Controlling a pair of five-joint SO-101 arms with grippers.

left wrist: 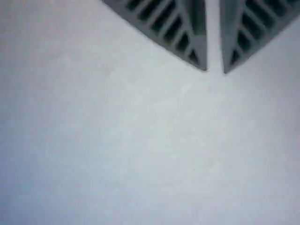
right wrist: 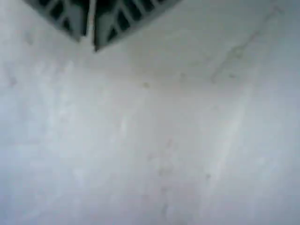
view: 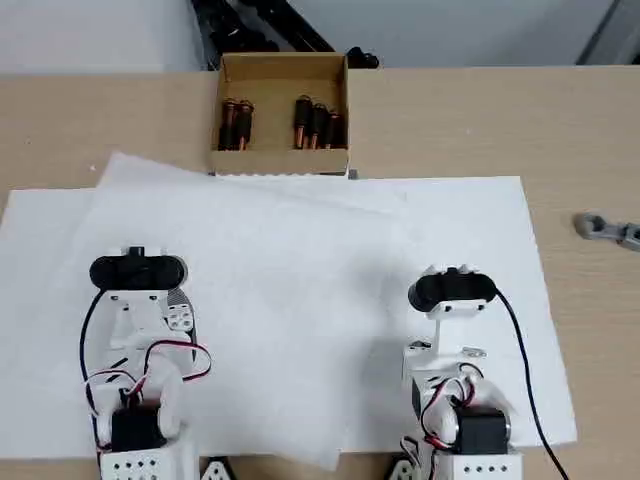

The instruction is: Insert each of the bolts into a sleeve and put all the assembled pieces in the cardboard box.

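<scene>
Cardboard box (view: pixel 283 66): far side of the surface (view: pixel 100 110), open top, just beyond the white paper (view: pixel 300 300).
Assembled pieces (view: pixel 317 124): five, copper-coloured, lying in the box; two by its left wall, three toward its right.
Left claw (left wrist: pixel 215 70): tips together but for a thin slit, nothing held, close over paper.
Right claw (right wrist: pixel 88 43): likewise together, nothing held, close over paper.
Metal tool (view: pixel 605 229): on bare surface, right of the paper.

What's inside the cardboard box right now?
The cardboard box holds five copper-coloured pieces lying on its floor: a left pair and a right trio. Its near wall hides their near ends.
</scene>
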